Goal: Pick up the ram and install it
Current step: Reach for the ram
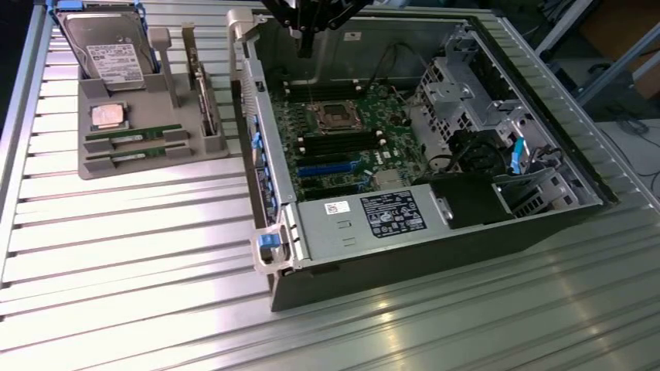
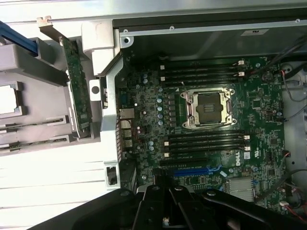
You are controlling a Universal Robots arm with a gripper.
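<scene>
White Dell logo printed on the green motherboard

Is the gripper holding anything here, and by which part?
Nothing is held: the gripper is shut, empty, above the case; both ram sticks lie in the grey tray.

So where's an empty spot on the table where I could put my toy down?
The bare table nearer the camera than the grey holder, to the exterior view's left of the computer case, is free. So is the strip in front of the case. The holder and the case's inside are crowded with parts.
</scene>
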